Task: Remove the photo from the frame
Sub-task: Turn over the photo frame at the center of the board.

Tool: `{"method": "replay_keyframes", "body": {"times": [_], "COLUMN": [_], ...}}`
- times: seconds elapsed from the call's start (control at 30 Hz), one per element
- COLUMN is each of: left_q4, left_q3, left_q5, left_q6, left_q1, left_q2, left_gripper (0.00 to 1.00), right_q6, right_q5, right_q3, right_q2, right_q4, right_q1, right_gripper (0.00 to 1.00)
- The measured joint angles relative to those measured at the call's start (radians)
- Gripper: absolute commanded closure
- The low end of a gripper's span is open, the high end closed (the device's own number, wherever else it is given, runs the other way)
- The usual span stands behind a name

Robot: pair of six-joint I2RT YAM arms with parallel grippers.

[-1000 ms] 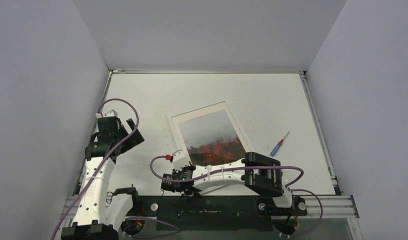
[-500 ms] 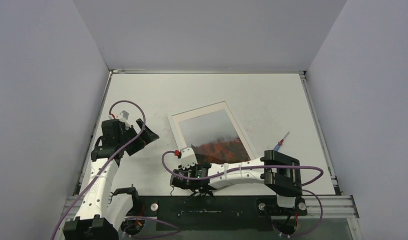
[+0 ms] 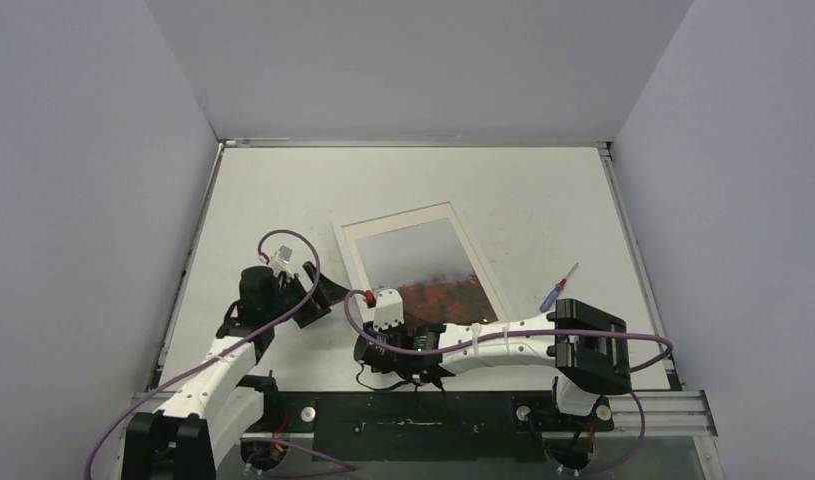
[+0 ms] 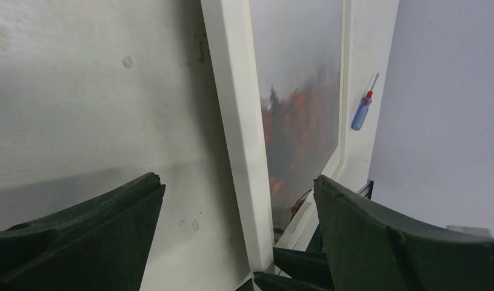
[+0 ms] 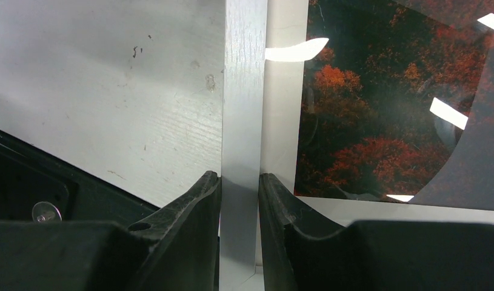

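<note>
The frame [image 3: 401, 217] is near the table's middle, its near-left corner held up off the table, glossy front up, with the photo [image 3: 423, 262] of grey sky over orange-red trees inside it. My right gripper [image 3: 381, 340] is shut on the frame's left border strip [image 5: 244, 73] at its near corner, and the fingers [image 5: 199, 200] press both sides of the strip. The photo [image 5: 377, 121] shows just right of that strip. My left gripper [image 3: 321, 298] hangs open beside the frame's left edge. In the left wrist view, the left gripper [image 4: 237, 180] has its wide jaws on either side of the white strip [image 4: 232, 91], without touching it.
A small red-and-blue screwdriver [image 3: 556, 290] lies right of the frame, also seen in the left wrist view as the screwdriver [image 4: 361, 111]. Grey walls close in the table on three sides. The black rail with the arm bases runs along the near edge.
My left arm has swung from the table's left side toward the frame's left edge, staying open. The right arm's elbow has shifted right while its grip on the strip holds.
</note>
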Motion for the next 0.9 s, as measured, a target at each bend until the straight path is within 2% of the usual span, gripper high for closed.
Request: {"method": "replay_keyframes", "body": {"times": [0.17,0.47,0.6,0.7,0.9], "left_q4": [0.180,0.355,0.435,0.472,0.523], "left_q3": [-0.113,-0.124,-0.135,-0.143,-0.156], "left_q5": [-0.009,-0.089,-0.119,-0.138,-0.159], "left_q6": [-0.068,-0.131,-0.175,-0.197,-0.233], "left_q1": [-0.089,-0.172,-0.220,-0.244,-0.254], "left_q2": [0.055,0.152,0.224,0.263,0.291], "left_gripper": [0.08,0.18,0.25,0.38,0.47], "right_q6": [0.000,0.009,0.016,0.023,0.026], "right_q5": [-0.016,-0.051,-0.066,-0.079,-0.093], "right_q3": [-0.007,-0.035,-0.039,-0.039,-0.039], "right_q2": [0.000,-0.018,-0.019,-0.019,-0.019], "right_q4": [0.023,0.074,0.097,0.113,0.119], "right_q1": [-0.003,-0.006,-0.006,-0.006,-0.008], "right_gripper": [1.00,1.00,1.00,1.00,1.00]}}
